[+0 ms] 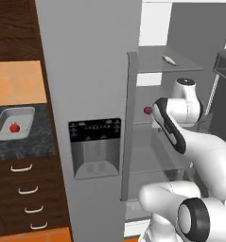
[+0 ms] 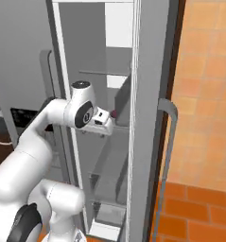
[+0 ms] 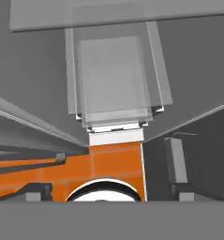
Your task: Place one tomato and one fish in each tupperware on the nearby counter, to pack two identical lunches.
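Tomato [image 1: 147,110] on middle fridge shelf [image 1: 150,124], just left of gripper [image 2: 110,122] from left base view, touching or apart unclear. Gripper spread wide, empty. Fish [image 1: 169,60] on upper shelf, above wrist.

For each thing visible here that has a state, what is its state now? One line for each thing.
Grey fridge door: open.
Clear tupperware on the speckled stone counter: holds one small red tomato, no fish.
Second red tomato: on a fridge shelf, beside the arm.
Slim silver-grey fish: lying on the upper glass fridge shelf.
Gripper: jaws open, holding nothing.
Dark wood drawers: shut.
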